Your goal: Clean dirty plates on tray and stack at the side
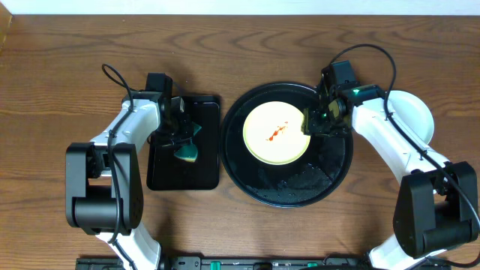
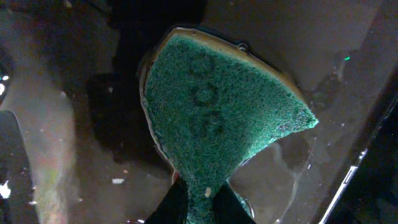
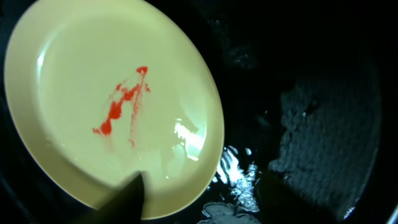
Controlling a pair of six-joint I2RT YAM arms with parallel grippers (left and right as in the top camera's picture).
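Note:
A pale yellow plate (image 1: 262, 146) with a red smear at its centre lies in the large round black tray (image 1: 300, 189). My right gripper (image 1: 309, 121) is opening at the plate's right rim. In the right wrist view one dark finger (image 3: 138, 198) lies over the rim of the plate (image 3: 81, 56); the other finger is hidden. A white plate (image 1: 414, 112) sits on the table at the far right, partly under my right arm. My left gripper (image 1: 182, 139) is shut on a green sponge (image 1: 187, 152). In the left wrist view its fingers (image 2: 205, 202) pinch the sponge (image 2: 217, 106).
A smaller rectangular black tray (image 1: 204, 174) lies left of the round tray, under the sponge, and its wet surface (image 2: 323, 56) shows in the left wrist view. Water glints on the round tray's floor (image 3: 239, 177). The round tray's front half holds no plate.

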